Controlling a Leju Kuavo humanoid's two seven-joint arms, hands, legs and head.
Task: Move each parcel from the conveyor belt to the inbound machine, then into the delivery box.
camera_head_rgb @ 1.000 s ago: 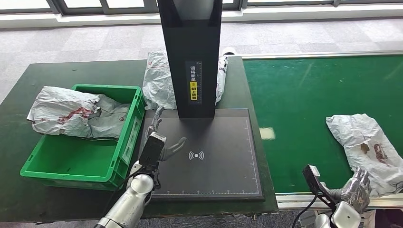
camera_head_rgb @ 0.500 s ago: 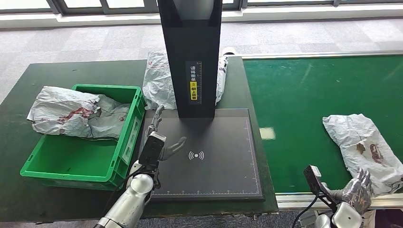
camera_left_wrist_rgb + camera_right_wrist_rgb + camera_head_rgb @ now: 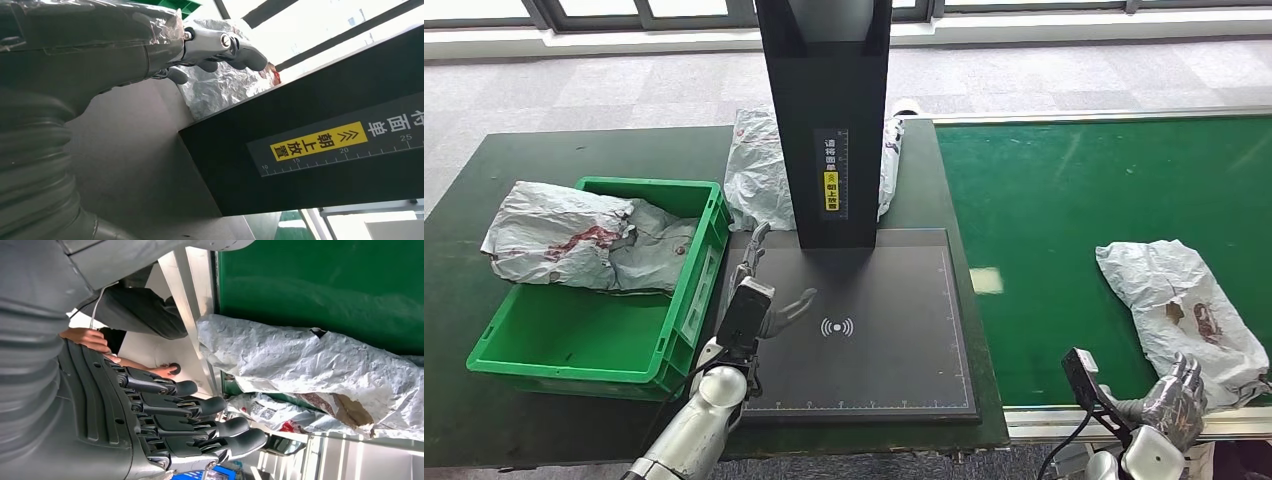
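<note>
A crumpled grey parcel with red-brown marks lies on the green conveyor belt, near its front right edge. My right hand hangs open just in front of the belt's edge, below the parcel, not touching it. My left hand rests open over the left side of the black inbound machine plate, fingers spread, holding nothing. Another grey parcel lies over the green delivery box. A third parcel sits behind the machine's black column.
The dark green table carries the box and the machine. A metal rail edges the belt's front. In the right wrist view a person's hand rests near a button beyond the belt's end.
The parcel on the belt has slid left toward the machine. Both hands have stayed where they were.
</note>
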